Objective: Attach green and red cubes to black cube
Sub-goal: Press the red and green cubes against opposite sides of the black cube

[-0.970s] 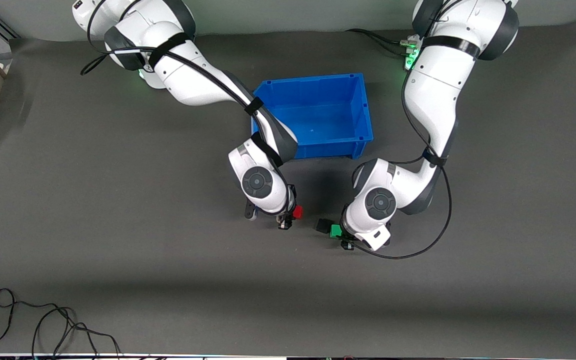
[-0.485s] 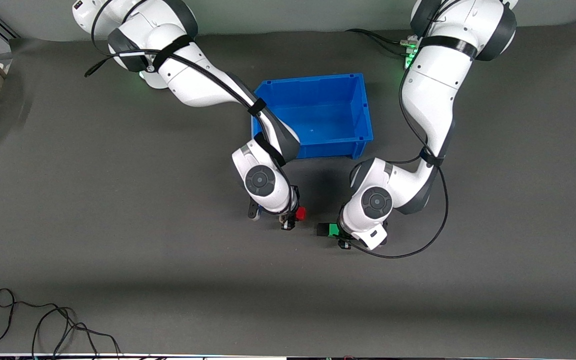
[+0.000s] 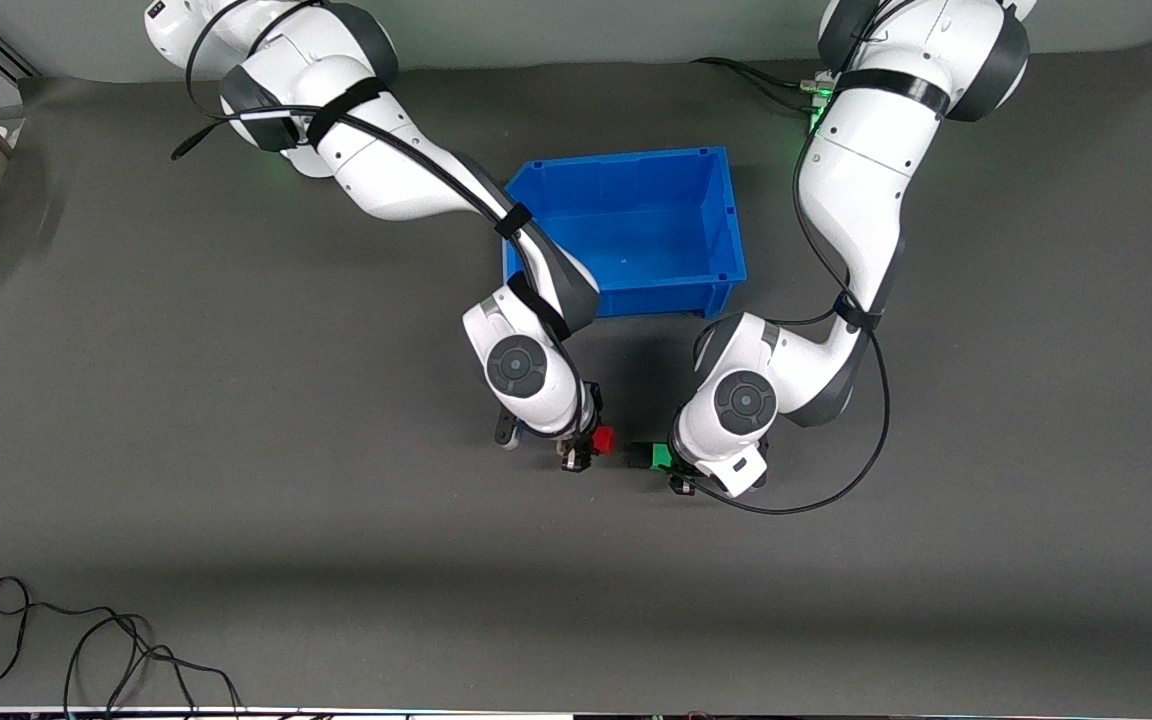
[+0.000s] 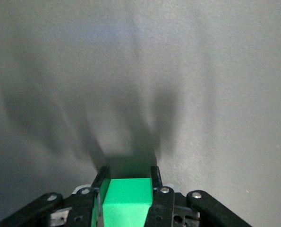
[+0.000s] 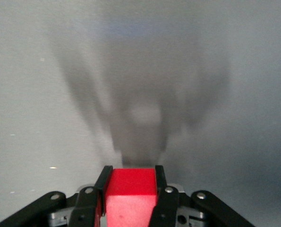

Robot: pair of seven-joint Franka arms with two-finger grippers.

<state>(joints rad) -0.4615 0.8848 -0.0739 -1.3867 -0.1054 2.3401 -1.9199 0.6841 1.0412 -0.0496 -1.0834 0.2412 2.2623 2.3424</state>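
From the front you only get slivers of the green cube (image 3: 663,456) and red cube (image 3: 602,439); the wrists cover the rest. Both wrist views cut their cubes at the frame edge. The black cube (image 3: 642,456) never appears in either wrist view.
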